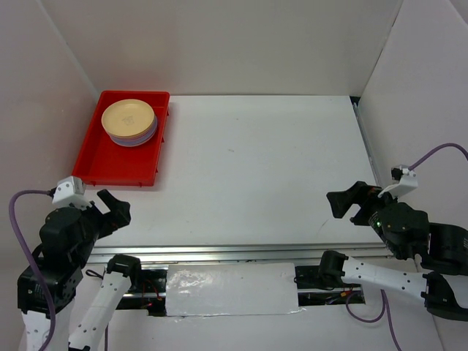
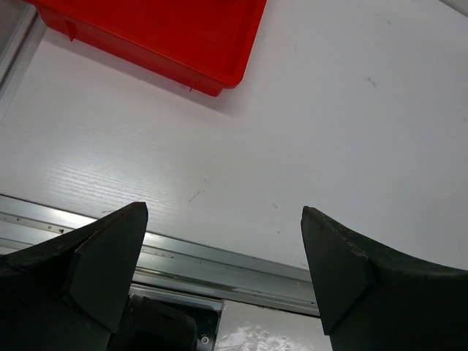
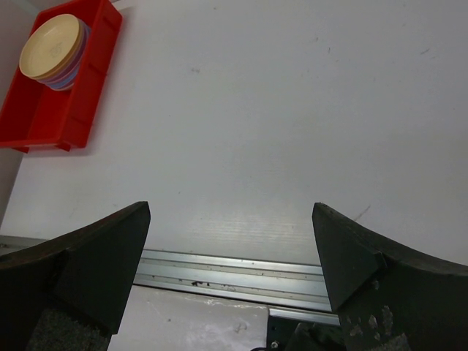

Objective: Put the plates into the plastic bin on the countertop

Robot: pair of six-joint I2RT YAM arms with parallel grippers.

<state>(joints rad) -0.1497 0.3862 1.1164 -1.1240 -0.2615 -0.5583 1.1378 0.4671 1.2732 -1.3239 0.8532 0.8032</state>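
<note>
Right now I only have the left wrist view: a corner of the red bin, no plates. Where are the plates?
Observer: The plates sit stacked in the far half of the bin, a cream one on top.
Operator: Any left on the table?
Observer: None that I can see on the table, in either the top or the right wrist view.
Operator: And the right gripper?
Observer: The right gripper is open and holds nothing, high above the table's near right side.
</note>
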